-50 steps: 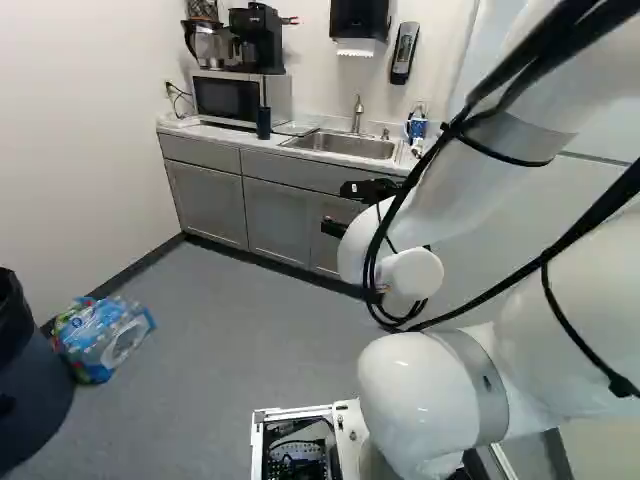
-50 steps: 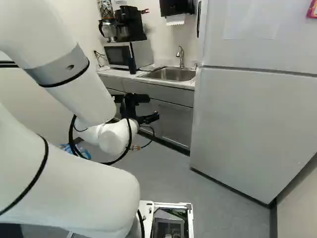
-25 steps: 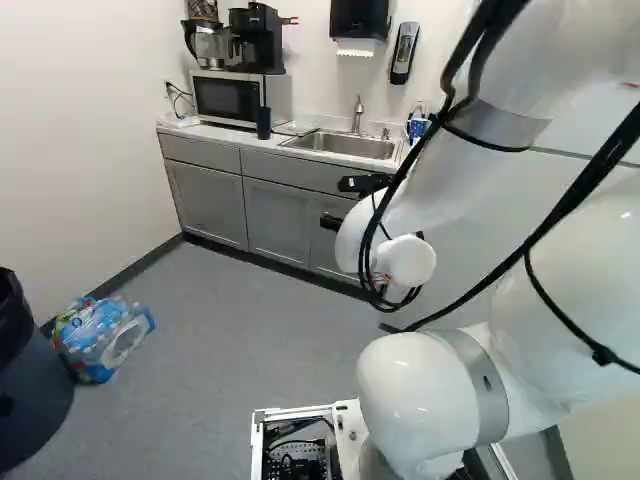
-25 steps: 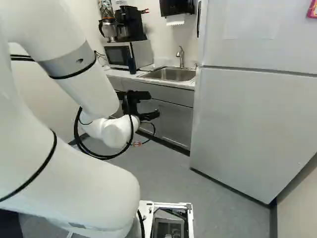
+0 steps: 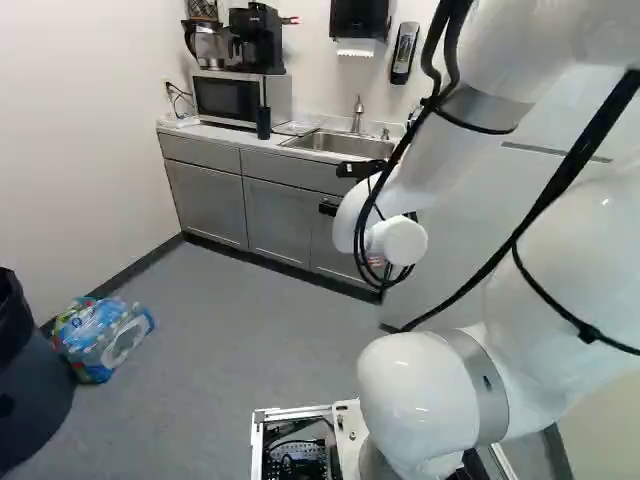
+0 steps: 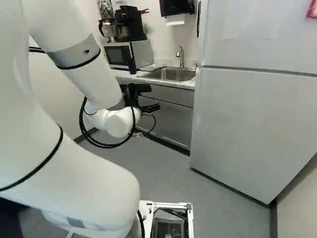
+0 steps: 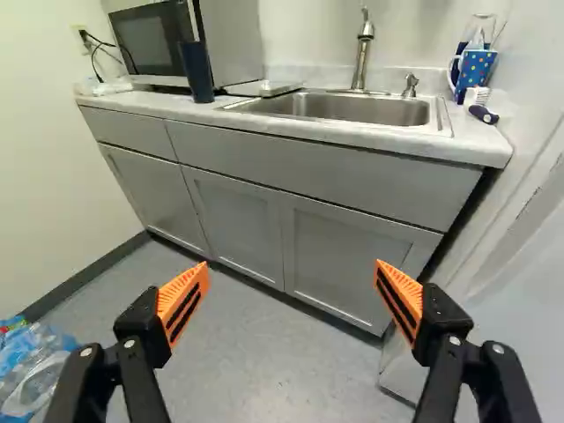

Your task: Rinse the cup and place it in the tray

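Got the black, orange-padded jaws [image 6: 154,97] wide open in front of a white-topped bench [image 7: 137,100], grey floor [image 7: 256,361] below. Can spot a tall dark blue cup [image 7: 196,72] up there, between black-fronted microwave [image 7: 159,42] and steel sink [image 7: 352,107].

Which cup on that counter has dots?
The blue cup, across the sink from the microwave; the dark cup beside the microwave is plain.

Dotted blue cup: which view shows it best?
The wrist view: the cup stands in plain sight, dots clear. The left base view leaves at most a sliver beside the arm; the right base view shows none, the fridge apparently blocking.
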Robot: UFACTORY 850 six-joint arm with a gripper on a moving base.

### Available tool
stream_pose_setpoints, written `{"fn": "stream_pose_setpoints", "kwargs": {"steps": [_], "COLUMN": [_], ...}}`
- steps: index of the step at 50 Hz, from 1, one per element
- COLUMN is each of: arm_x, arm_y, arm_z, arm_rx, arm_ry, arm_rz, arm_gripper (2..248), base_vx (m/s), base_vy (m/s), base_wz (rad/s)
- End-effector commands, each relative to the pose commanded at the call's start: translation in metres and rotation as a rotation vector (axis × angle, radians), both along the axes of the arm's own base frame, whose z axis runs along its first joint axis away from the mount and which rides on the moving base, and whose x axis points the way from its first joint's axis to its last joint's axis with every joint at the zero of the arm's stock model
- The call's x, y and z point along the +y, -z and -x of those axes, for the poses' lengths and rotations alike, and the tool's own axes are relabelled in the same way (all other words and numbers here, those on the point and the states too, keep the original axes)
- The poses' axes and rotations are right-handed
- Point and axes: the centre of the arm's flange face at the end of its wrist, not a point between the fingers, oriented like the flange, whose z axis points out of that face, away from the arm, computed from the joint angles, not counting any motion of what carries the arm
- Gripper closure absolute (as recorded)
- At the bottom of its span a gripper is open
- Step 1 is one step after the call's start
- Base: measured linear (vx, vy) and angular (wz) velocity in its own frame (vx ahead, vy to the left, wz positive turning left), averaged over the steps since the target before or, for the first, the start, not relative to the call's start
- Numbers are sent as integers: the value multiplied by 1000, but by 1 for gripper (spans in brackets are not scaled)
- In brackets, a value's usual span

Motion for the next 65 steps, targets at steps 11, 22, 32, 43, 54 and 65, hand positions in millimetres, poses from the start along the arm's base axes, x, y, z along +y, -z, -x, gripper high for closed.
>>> {"fn": "stream_pose_setpoints", "kwargs": {"steps": [11,22,32,43,54,65], "arm_x": [0,0,0,0,0,0], "arm_y": [-11,-23,-33,-43,-53,-63], "arm_z": [-12,-23,-33,-43,-53,-60], "arm_rx": [-27,-54,-74,-92,-101,-110], "arm_ry": [0,0,0,0,0,0], "arm_rz": [0,0,0,0,0,0], "arm_gripper": [3,3,3,3,3,3], "base_vx": [0,0,0,0,0,0], "base_vy": [0,0,0,0,0,0], "base_wz": [0,0,0,0,0,0]}}
